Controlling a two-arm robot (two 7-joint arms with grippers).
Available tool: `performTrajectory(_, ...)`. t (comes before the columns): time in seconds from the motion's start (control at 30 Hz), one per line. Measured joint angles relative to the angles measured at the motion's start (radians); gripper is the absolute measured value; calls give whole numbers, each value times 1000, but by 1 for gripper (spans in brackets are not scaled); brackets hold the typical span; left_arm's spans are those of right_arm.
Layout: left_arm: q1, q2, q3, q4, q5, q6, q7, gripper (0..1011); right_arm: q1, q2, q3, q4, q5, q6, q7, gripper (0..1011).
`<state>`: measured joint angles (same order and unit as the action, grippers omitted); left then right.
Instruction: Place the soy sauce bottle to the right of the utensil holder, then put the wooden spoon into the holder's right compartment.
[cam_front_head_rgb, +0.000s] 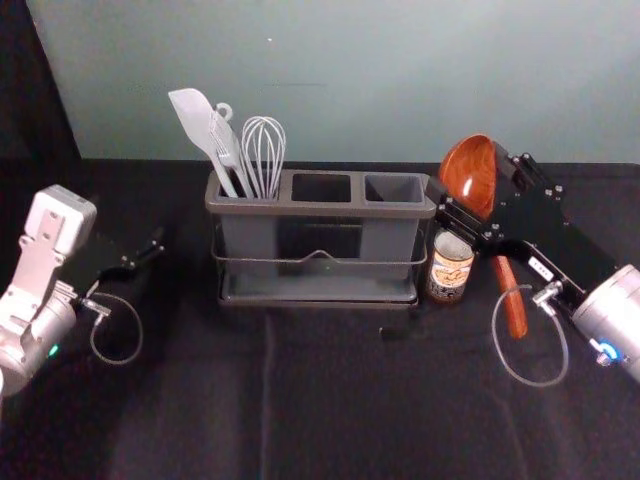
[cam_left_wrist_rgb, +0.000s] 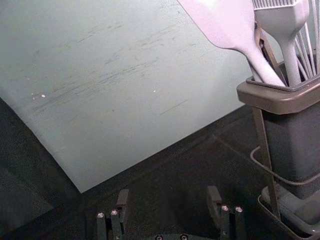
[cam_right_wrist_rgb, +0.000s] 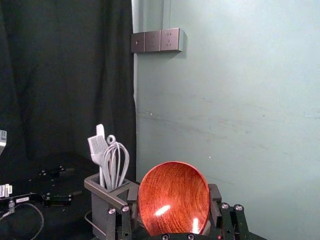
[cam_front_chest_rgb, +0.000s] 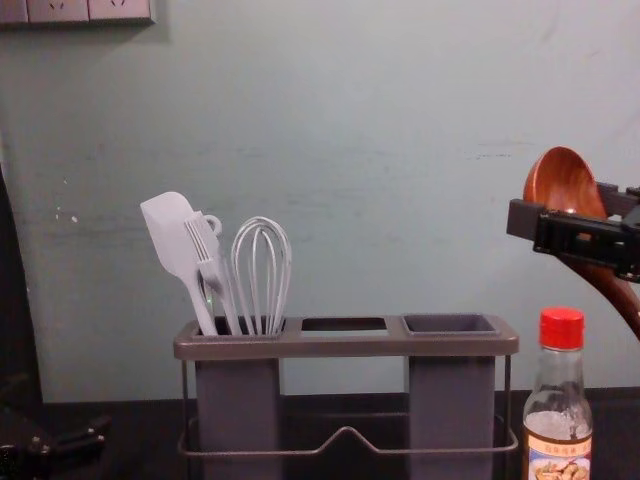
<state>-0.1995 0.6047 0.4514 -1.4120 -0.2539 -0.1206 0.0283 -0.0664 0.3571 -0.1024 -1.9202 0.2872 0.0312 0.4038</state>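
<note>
My right gripper (cam_front_head_rgb: 474, 218) is shut on the wooden spoon (cam_front_head_rgb: 468, 172), to the right of the grey utensil holder (cam_front_head_rgb: 320, 209). The spoon's bowl is up and its handle slants down beneath the gripper. In the right wrist view the bowl (cam_right_wrist_rgb: 173, 198) lies between the fingers of my right gripper (cam_right_wrist_rgb: 173, 205). The soy sauce bottle (cam_front_chest_rgb: 560, 450) stands upright, red-capped, just right of the holder, below the spoon. The holder's right compartment (cam_front_chest_rgb: 450, 325) has nothing in it. My left gripper (cam_front_head_rgb: 145, 258) waits left of the holder, open and empty; its own view shows the same gripper (cam_left_wrist_rgb: 167, 202).
A white spatula (cam_front_head_rgb: 205, 130), a brush (cam_front_chest_rgb: 208, 255) and a whisk (cam_front_head_rgb: 263, 150) stand in the holder's left compartment. A pale wall (cam_front_head_rgb: 350, 80) rises behind the black-covered table (cam_front_head_rgb: 330, 400).
</note>
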Motion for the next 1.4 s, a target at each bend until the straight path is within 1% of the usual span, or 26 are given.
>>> performTrajectory(0.13, 0, 0, 0, 0, 0, 0, 0, 1000, 0, -1, 0, 0, -1, -3, 0, 838)
performTrajectory(0.27, 0, 0, 0, 0, 0, 0, 0, 1000, 31, -2, -11, 14, 11, -6, -1, 838)
performTrajectory(0.3, 0, 0, 0, 0, 0, 0, 0, 1000, 60, -4, -19, 24, 15, -6, 0, 838)
performTrajectory(0.37, 0, 0, 0, 0, 0, 0, 0, 1000, 93, -5, -29, 37, 18, -6, 1, 838)
performTrajectory(0.4, 0, 0, 0, 0, 0, 0, 0, 1000, 131, -8, -43, 54, 20, -6, 5, 838)
performTrajectory(0.43, 0, 0, 0, 0, 0, 0, 0, 1000, 152, -10, -50, 64, 20, -6, 8, 838)
performTrajectory(0.47, 0, 0, 0, 0, 0, 0, 0, 1000, 198, -17, -64, 92, 22, -11, 15, 838)
performTrajectory(0.57, 0, 0, 0, 0, 0, 0, 0, 1000, 264, -34, -85, 144, 35, -30, 31, 838)
performTrajectory(0.6, 0, 0, 0, 0, 0, 0, 0, 1000, 308, -49, -97, 186, 47, -44, 41, 838)
performTrajectory(0.67, 0, 0, 0, 0, 0, 0, 0, 1000, 348, -65, -109, 228, 60, -63, 52, 838)
performTrajectory(0.7, 0, 0, 0, 0, 0, 0, 0, 1000, 379, -78, -119, 265, 70, -78, 59, 838)
performTrajectory(0.77, 0, 0, 0, 0, 0, 0, 0, 1000, 411, -94, -129, 303, 78, -95, 65, 838)
performTrajectory(0.8, 0, 0, 0, 0, 0, 0, 0, 1000, 436, -107, -138, 339, 85, -116, 69, 838)
performTrajectory(0.83, 0, 0, 0, 0, 0, 0, 0, 1000, 449, -114, -143, 358, 86, -127, 69, 838)
performTrajectory(0.87, 0, 0, 0, 0, 0, 0, 0, 1000, 468, -126, -150, 389, 87, -152, 69, 838)
performTrajectory(0.9, 0, 0, 0, 0, 0, 0, 0, 1000, 478, -133, -153, 407, 89, -166, 69, 838)
performTrajectory(0.93, 0, 0, 0, 0, 0, 0, 0, 1000, 478, -133, -153, 407, 89, -166, 69, 838)
performTrajectory(0.97, 0, 0, 0, 0, 0, 0, 0, 1000, 494, -146, -159, 439, 93, -193, 70, 838)
performTrajectory(1.03, 0, 0, 0, 0, 0, 0, 0, 1000, 513, -163, -165, 482, 101, -229, 70, 838)
performTrajectory(1.13, 0, 0, 0, 0, 0, 0, 0, 1000, 528, -182, -170, 532, 116, -269, 69, 838)
performTrajectory(1.2, 0, 0, 0, 0, 0, 0, 0, 1000, 534, -191, -173, 556, 123, -291, 69, 838)
performTrajectory(1.23, 0, 0, 0, 0, 0, 0, 0, 1000, 539, -200, -175, 580, 129, -317, 69, 838)
performTrajectory(1.3, 0, 0, 0, 0, 0, 0, 0, 1000, 541, -208, -176, 602, 136, -342, 70, 837)
performTrajectory(1.33, 0, 0, 0, 0, 0, 0, 0, 1000, 542, -217, -177, 625, 142, -367, 74, 838)
performTrajectory(1.4, 0, 0, 0, 0, 0, 0, 0, 1000, 542, -224, -177, 644, 148, -388, 78, 838)
